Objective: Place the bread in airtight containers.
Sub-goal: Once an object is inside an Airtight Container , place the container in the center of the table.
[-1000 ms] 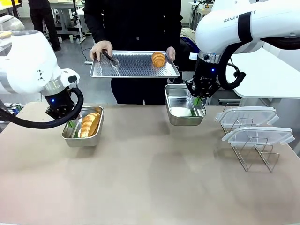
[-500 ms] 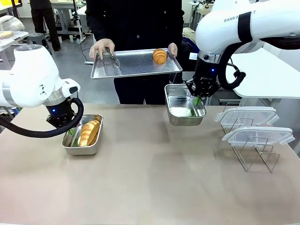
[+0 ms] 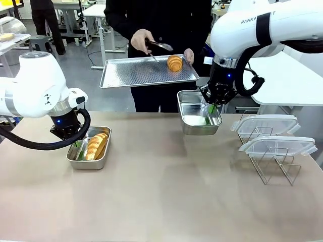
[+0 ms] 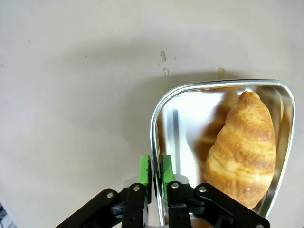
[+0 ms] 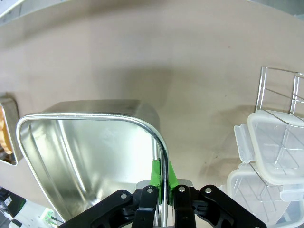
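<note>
We are looking across a table [image 3: 161,206] whose near half is lying bare, with a broad open stretch also running between the two pans. The left pan [image 3: 87,164] is sitting flat near the left edge, a croissant [image 3: 96,146] lying inside toward its right wall. The left gripper [image 4: 156,168] is straddling that pan's left rim, one pad inside and one outside, with a thin gap showing; we cannot tell whether the pads are pressing the steel. The right gripper [image 5: 162,173] is pinching the right rim of the right pan [image 3: 194,115], holding it tilted toward us by the far edge. Right of it, two lids [image 3: 265,125] are resting on a rack [image 3: 276,170], crowding the right side. Beyond the table, a person is holding a tray [image 3: 136,75] with the second croissant [image 3: 174,63] on its right end, and tongs [image 3: 159,46] are hovering just above it.
</note>
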Tool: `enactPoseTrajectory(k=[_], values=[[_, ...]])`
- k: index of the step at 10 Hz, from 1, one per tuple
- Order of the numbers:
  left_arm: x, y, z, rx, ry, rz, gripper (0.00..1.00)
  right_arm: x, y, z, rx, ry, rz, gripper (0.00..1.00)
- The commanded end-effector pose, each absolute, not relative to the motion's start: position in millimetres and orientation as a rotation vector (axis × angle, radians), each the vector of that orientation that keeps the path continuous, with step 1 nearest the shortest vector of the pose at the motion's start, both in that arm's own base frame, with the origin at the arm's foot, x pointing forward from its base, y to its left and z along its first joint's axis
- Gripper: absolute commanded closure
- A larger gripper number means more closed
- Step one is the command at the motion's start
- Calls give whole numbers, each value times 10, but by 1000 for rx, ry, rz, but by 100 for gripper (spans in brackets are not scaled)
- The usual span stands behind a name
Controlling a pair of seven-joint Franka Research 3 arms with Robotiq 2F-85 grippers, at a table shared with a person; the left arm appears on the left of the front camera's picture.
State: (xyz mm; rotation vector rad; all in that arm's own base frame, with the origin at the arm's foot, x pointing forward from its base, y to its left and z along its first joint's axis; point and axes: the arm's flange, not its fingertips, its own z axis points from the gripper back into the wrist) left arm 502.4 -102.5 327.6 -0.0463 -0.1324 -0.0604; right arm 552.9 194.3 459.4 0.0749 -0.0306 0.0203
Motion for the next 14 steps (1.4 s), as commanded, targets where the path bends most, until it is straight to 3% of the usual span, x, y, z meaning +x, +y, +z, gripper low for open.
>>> enactPoseTrajectory(k=[1,2,3,6,9,12,14], values=[[5027,-1016,3337,-18,-151,-60,11,5531,1944,4641,89,-40,27,100],[5048,-998,3417,-41,-158,-73,34,5531,1944,4641,89,-40,27,100],[5081,-963,3549,-102,-168,-108,0,5531,1944,4641,89,-40,27,100],[5173,-660,4282,-245,-299,-264,0,5531,1944,4641,89,-40,27,100],[5186,-91,4847,-458,-365,-638,0,5531,1944,4641,89,-40,27,100],[5109,796,5052,-700,-471,-924,0,5531,1944,4641,89,-40,27,100],[5075,1210,4962,-758,-565,-973,0,5531,1944,4641,89,-40,27,100]])
